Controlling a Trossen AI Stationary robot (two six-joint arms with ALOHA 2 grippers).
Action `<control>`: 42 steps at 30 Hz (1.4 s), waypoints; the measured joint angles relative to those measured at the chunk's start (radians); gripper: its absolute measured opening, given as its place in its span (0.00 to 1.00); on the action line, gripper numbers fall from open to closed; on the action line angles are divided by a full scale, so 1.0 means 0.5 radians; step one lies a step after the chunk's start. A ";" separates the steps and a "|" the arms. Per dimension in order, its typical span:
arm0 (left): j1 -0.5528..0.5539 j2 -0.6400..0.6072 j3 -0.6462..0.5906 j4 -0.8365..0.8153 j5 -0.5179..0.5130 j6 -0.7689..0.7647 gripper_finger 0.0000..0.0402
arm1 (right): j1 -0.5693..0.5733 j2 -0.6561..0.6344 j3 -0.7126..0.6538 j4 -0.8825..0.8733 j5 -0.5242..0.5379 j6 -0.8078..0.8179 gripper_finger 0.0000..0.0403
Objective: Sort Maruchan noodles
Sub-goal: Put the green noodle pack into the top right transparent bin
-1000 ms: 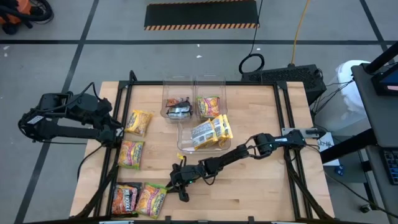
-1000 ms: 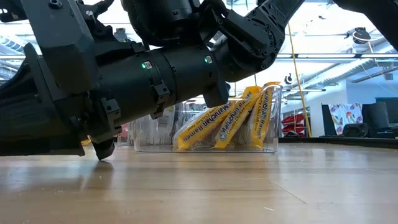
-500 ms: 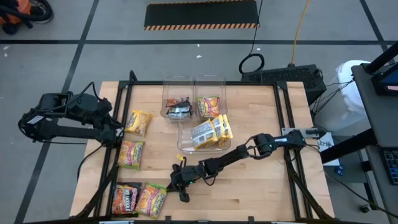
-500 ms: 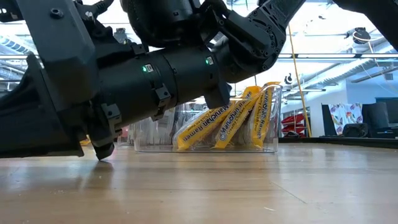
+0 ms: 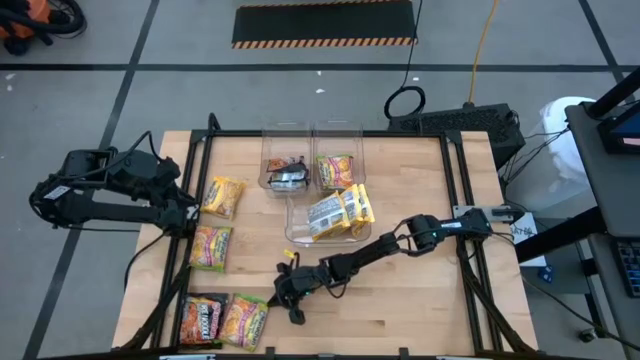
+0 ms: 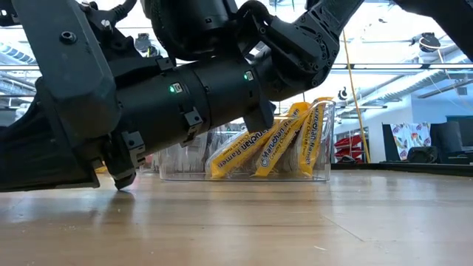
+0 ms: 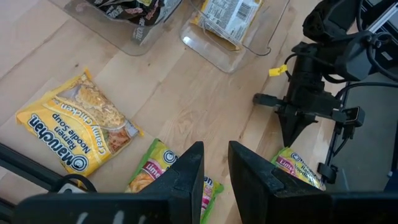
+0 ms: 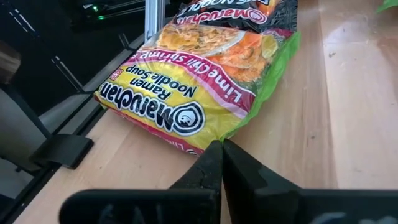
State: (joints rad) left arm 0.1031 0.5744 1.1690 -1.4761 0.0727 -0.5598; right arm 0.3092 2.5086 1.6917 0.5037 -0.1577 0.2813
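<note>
The right gripper (image 5: 283, 294) sits low at the table's (image 5: 420, 300) near edge, fingers pressed together at the edge of a lime packet (image 8: 199, 87); it seems to pinch the rim, though the grip is hard to confirm. The left gripper (image 7: 214, 165), slightly open and empty, hovers over other packets (image 5: 222, 196).

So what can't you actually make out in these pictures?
- Low view: the right arm blocks most of the table.
- Right wrist view: the shut right tool meets the lime-green Maruchan ramen packet; a grip on its edge is unclear.
- High view: contents of the clear plastic bin too small.
</note>
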 joint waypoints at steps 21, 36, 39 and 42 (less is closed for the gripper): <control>0.000 0.001 0.000 0.008 -0.002 0.019 0.20 | -0.013 -0.184 -0.003 -0.163 0.056 0.051 0.00; 0.000 0.001 0.000 0.012 -0.003 0.082 0.20 | -0.009 -0.474 -0.001 -0.466 0.309 -0.140 0.00; 0.000 0.001 0.000 0.013 -0.003 0.081 0.20 | 0.000 -0.483 -0.001 -0.472 0.315 -0.160 0.00; -0.001 0.001 0.000 0.013 -0.004 0.081 0.20 | 0.004 -0.495 -0.001 -0.469 0.314 -0.169 0.00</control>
State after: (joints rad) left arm 0.1028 0.5747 1.1690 -1.4696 0.0708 -0.5194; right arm 0.3111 2.2611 1.6913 0.2691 -0.0005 0.1968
